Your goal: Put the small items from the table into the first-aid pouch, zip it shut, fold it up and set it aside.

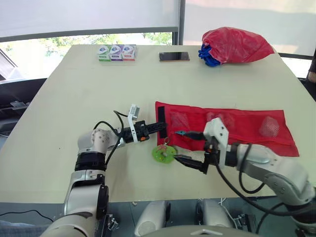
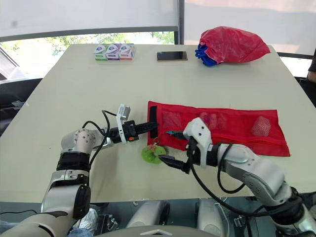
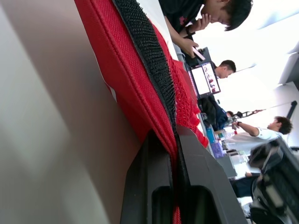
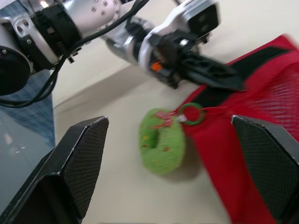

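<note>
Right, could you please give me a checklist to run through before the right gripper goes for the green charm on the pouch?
1. Hold of the left gripper on the pouch: ok, shut on its black strip.
2. Opening of the right gripper: ok, fingers apart, close to the green charm.
3. Charm tied to the pouch: ok, a ring joins them.
4. Pouch flat on the table: no, the left gripper holds its left end up.
5. Zip's state: cannot tell.
6. All small items packed: cannot tell; three small boxes sit at the far edge.
</note>
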### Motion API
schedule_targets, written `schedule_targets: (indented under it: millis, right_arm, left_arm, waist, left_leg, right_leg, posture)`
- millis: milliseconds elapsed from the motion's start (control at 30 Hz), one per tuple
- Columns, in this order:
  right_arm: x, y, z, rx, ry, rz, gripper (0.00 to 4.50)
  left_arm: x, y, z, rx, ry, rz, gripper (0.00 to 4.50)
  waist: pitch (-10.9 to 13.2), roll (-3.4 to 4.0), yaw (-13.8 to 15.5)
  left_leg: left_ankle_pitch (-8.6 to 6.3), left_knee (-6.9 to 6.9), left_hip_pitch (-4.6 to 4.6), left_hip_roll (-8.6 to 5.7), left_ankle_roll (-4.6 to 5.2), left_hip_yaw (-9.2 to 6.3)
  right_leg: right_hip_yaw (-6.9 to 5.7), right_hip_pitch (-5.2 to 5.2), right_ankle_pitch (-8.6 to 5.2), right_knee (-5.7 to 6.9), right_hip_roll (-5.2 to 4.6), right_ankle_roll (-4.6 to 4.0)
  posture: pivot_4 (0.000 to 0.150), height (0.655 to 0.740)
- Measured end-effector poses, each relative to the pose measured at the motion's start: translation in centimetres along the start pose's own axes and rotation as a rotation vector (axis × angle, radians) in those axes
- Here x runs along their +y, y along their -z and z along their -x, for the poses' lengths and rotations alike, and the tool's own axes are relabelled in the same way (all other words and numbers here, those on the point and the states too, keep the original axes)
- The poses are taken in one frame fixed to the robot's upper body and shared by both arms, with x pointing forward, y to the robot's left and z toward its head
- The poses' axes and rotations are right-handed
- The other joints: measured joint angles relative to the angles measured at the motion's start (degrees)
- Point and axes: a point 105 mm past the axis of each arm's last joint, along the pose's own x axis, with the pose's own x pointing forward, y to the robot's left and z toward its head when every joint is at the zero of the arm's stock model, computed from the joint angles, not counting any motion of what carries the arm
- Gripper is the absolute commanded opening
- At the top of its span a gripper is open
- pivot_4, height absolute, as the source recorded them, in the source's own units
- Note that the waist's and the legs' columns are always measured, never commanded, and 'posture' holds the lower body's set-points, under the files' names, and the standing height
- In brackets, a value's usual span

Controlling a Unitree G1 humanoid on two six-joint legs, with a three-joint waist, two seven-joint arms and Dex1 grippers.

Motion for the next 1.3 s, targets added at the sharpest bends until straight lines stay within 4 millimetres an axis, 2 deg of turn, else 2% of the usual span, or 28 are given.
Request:
schedule_targets:
  millis: [133, 233, 367, 500, 700, 800, 833, 900, 967, 1033, 1067, 1167, 1300]
  right_arm:
    - [0.7, 2.0, -1.9, 0.064, -0.048, -0.071, 4.50]
    - [1.2, 2.6, -2.7, 0.083, -0.068, -0.111, 4.50]
    - [0.0, 3.7, -3.5, 0.140, 0.000, -0.153, 4.50]
    - [-0.2, 3.7, -4.3, 0.136, 0.040, -0.198, 4.50]
    - [-0.6, 3.8, -4.5, 0.144, 0.069, -0.218, 4.50]
    - [-0.9, 3.9, -4.7, 0.147, 0.090, -0.213, 3.69]
    - [-1.1, 4.0, -4.8, 0.149, 0.106, -0.210, 3.10]
    - [-1.6, 4.1, -4.7, 0.152, 0.128, -0.211, 2.42]
    - [-1.9, 4.4, -4.4, 0.157, 0.145, -0.218, 1.07]
    - [-1.6, 4.5, -3.9, 0.169, 0.139, -0.218, 0.68]
    - [-1.3, 4.6, -3.5, 0.173, 0.130, -0.215, 0.12]
    - [-0.8, 3.9, -2.0, 0.157, 0.115, -0.219, 0.03]
    - [-0.8, 0.7, -0.6, 0.026, 0.124, -0.243, 0.03]
  left_arm:
    - [0.0, 0.0, -0.4, -0.003, -0.015, -0.002, 0.05]
    - [0.0, -0.1, -0.6, -0.003, -0.026, -0.007, 0.05]
    - [0.0, 0.0, -0.4, 0.001, -0.036, -0.015, 0.05]
    - [0.0, 0.1, -0.2, 0.004, -0.051, -0.021, 0.05]
    - [-0.1, 0.4, 0.0, 0.009, -0.058, -0.029, 0.05]
    - [-0.1, 0.3, 0.1, 0.006, -0.061, -0.028, 0.00]
    - [-0.1, 0.3, 0.1, 0.006, -0.061, -0.026, 0.00]
    - [-0.1, 0.4, 0.1, 0.007, -0.058, -0.024, 0.00]
    - [-0.2, 0.4, 0.2, 0.009, -0.057, -0.025, 0.00]
    - [-0.2, 0.5, 0.3, 0.019, -0.057, -0.035, 0.00]
    - [-0.1, 0.5, 0.4, 0.022, -0.060, -0.039, 0.00]
    - [0.3, 0.6, 1.4, 0.051, -0.083, -0.074, 0.00]
    - [0.8, 1.1, 2.8, 0.135, -0.118, -0.173, 0.00]
  waist:
    - [-0.02, 0.03, -0.10]
    - [-0.02, 0.03, -0.15]
    - [-0.02, 0.04, -0.44]
    - [-0.03, 0.05, -0.80]
    - [-0.04, 0.04, -0.88]
    - [-0.04, 0.04, -0.93]
    - [-0.04, 0.05, -0.93]
    - [-0.04, 0.05, -0.93]
    - [-0.04, 0.05, -0.92]
    - [-0.03, 0.05, -0.93]
    - [-0.03, 0.06, -0.91]
    - [-0.03, 0.06, -1.37]
    - [-0.04, 0.07, -2.46]
  left_leg:
    - [0.00, 0.00, 0.00, 0.00, 0.00, -0.02]
    - [0.00, 0.00, 0.00, 0.00, 0.00, -0.03]
    - [0.01, -0.01, 0.00, -0.01, -0.02, -0.08]
    - [0.03, -0.05, 0.00, 0.00, -0.07, -0.09]
    - [0.03, -0.07, 0.00, 0.00, -0.07, -0.08]
    - [0.03, -0.08, 0.00, 0.00, -0.07, -0.08]
    - [0.03, -0.08, 0.01, 0.00, -0.07, -0.08]
    - [0.03, -0.08, 0.00, 0.00, -0.07, -0.08]
    - [0.03, -0.09, -0.01, 0.00, -0.07, -0.08]
    - [0.03, -0.09, -0.02, 0.00, -0.07, -0.07]
    - [0.03, -0.10, -0.04, 0.01, -0.07, -0.08]
    - [0.03, -0.11, -0.03, 0.04, -0.08, -0.05]
    - [0.05, -0.31, 0.05, 0.15, -0.14, -0.09]
  right_leg:
    - [-0.01, 0.00, 0.00, 0.01, 0.03, 0.00]
    - [-0.01, 0.00, 0.00, 0.01, 0.04, 0.00]
    - [-0.06, -0.01, 0.00, 0.01, 0.06, -0.01]
    - [-0.02, -0.04, 0.00, 0.01, 0.07, -0.02]
    - [-0.03, -0.05, 0.00, 0.00, 0.09, -0.02]
    - [-0.02, -0.05, 0.00, 0.00, 0.11, -0.02]
    - [-0.02, -0.05, 0.00, 0.00, 0.11, -0.02]
    - [-0.02, -0.05, 0.00, 0.00, 0.11, -0.02]
    - [-0.02, -0.07, 0.00, -0.01, 0.11, -0.02]
    - [0.00, -0.08, 0.00, -0.01, 0.11, -0.02]
    - [0.00, -0.10, 0.00, -0.03, 0.11, -0.02]
    - [0.04, -0.14, 0.00, -0.01, 0.12, -0.02]
    - [0.16, -0.18, 0.01, -0.01, 0.08, -0.06]
  posture:
    - [0.150, 0.7400]
    - [0.150, 0.7400]
    - [0.150, 0.7400]
    - [0.150, 0.7400]
    - [0.150, 0.7400]
    - [0.150, 0.7400]
    - [0.150, 0.7400]
    - [0.150, 0.7400]
    - [0.150, 0.7400]
    - [0.150, 0.7400]
    - [0.150, 0.7400]
    - [0.150, 0.7400]
    - [0.150, 0.7400]
